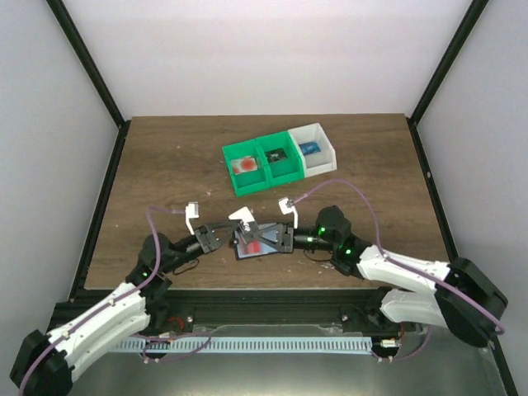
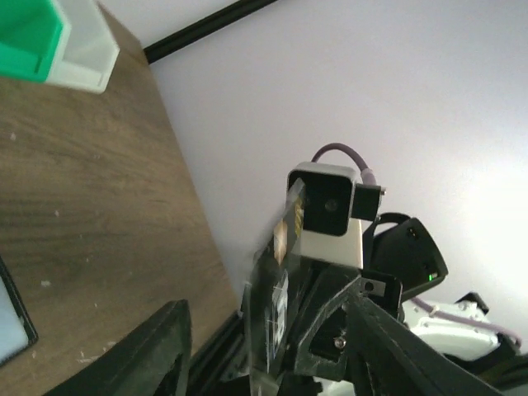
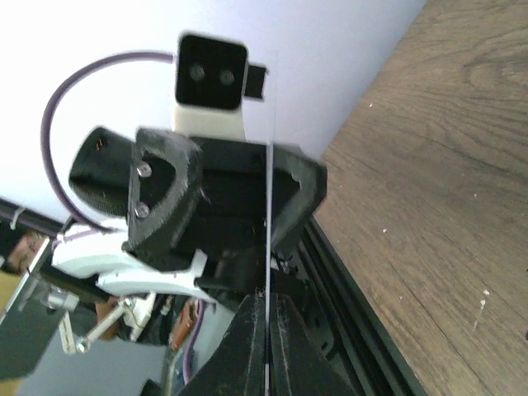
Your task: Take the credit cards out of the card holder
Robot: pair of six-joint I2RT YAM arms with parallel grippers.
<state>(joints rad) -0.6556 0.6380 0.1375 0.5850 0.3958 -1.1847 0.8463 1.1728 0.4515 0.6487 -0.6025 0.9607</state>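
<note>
A single credit card is held well above the table between my two grippers. My right gripper (image 1: pixel 283 239) is shut on this thin card. That card is seen edge-on in the right wrist view (image 3: pixel 267 247), and the right gripper (image 3: pixel 266 330) pinches it there. My left gripper (image 1: pixel 238 238) is open, its fingers wide apart on either side of the same card (image 2: pixel 276 313). A blue-grey, black-rimmed panel (image 2: pixel 10 318) lies low by the table. Other cards are seen in the bins.
A green two-compartment bin (image 1: pixel 260 165) and a white bin (image 1: pixel 318 148) stand at the back middle of the wooden table (image 1: pixel 165 165), each holding small items. The black frame rail runs along the near edge (image 3: pixel 371 330).
</note>
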